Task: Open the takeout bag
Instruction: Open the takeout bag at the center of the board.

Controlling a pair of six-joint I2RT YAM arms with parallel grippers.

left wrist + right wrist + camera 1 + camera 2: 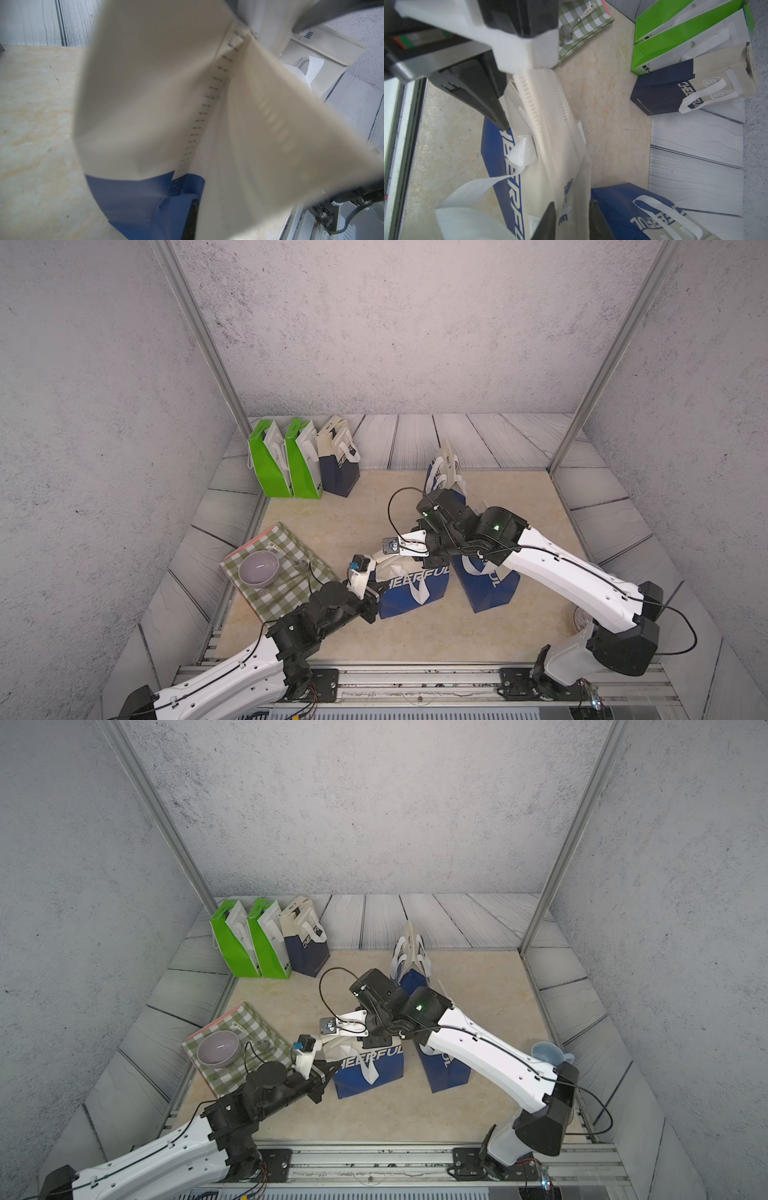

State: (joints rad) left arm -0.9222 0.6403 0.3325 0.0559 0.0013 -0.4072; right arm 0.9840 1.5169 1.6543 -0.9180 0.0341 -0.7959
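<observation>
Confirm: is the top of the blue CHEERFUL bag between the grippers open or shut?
Shut. In the right wrist view the bag has its two serrated top edges lying together, and the left gripper pinches one end.

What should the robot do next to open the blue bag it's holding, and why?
Probably close the right gripper on the cream top of the blue bag. The left gripper pinches one side, and the other sits between the right gripper's open fingers, ready to pull apart.

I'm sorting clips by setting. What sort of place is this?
Probably a staged robot test booth, not a real kitchen: the left arm and right arm are bolted to a metal rail, the grey walls are bare, and a blue bag and green bags stand like props.
</observation>
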